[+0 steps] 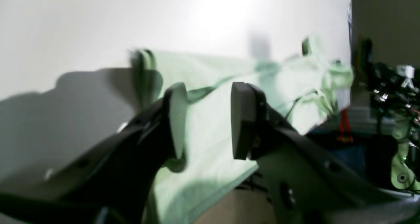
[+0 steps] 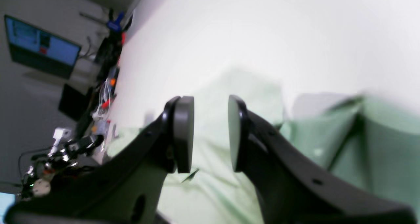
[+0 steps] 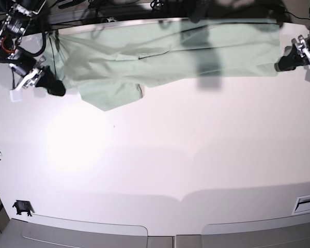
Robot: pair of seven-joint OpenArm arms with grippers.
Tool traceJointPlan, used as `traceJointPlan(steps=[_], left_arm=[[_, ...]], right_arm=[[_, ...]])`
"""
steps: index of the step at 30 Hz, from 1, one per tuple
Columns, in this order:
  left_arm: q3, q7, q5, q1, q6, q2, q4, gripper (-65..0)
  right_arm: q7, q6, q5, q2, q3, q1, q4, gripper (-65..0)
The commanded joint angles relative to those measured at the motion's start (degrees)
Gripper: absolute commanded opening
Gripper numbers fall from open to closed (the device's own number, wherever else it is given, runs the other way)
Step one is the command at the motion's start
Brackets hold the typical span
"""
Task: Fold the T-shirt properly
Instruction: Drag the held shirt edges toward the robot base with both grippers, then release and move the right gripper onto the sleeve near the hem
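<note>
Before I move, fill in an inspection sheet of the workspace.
Surface: white table, shadows across its near part.
Job's things: T-shirt stretched along the far edge, wrinkled, unfinished; a flap lies out toward the middle.
Clutter: small black figure at the near corner on the base view's left.
End effectors: left and right both open, nothing between the fingers.
Cables: white cable beyond the table edge.
Surroundings: lit monitor.

left claw (image 1: 208, 122): parted | right claw (image 2: 210, 135): parted | wrist angles: unclear
</note>
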Motion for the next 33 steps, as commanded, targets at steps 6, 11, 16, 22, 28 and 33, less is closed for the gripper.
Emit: traceJointPlan(steps=[6,11,16,22,28,33], left_arm=[[-12.15,-5.42,-1.63,-0.11,-0.49,-1.46,0.94,-44.3],[-17.20,-5.90,-1.63,-0.07,-0.49,-1.46,0.94,-44.3],[-17.14,-5.90,-1.63,-0.09,-0.49,-1.44,0.94,-44.3],[-17.14,-5.75,-1.63,-0.07,-0.49,-1.44,0.94,-44.3],[-17.14,-5.44,-1.63,-0.07,-0.49,-1.42,0.94,-44.3],[-17.14,-5.46,-1.63,0.07,-0.49,-1.42,0.94,-44.3]], right_arm=[[0.99,0.34,1.57,2.08,3.52,9.84,1.01,-48.5],[0.99,0.34,-5.73,1.40,1.38,15.80,0.98,-48.5],[6.69,0.34,-18.78,1.05,-8.96,16.02,0.96,-44.5],[16.26,0.34,-32.41,-0.46,-21.27,16.04,-1.44,-32.2],[18.84,0.34,-39.21,-3.89,-26.49,16.02,-6.27,-32.3],[15.54,0.34,-38.88,-6.05,-26.53,16.09,-7.39,-38.1]])
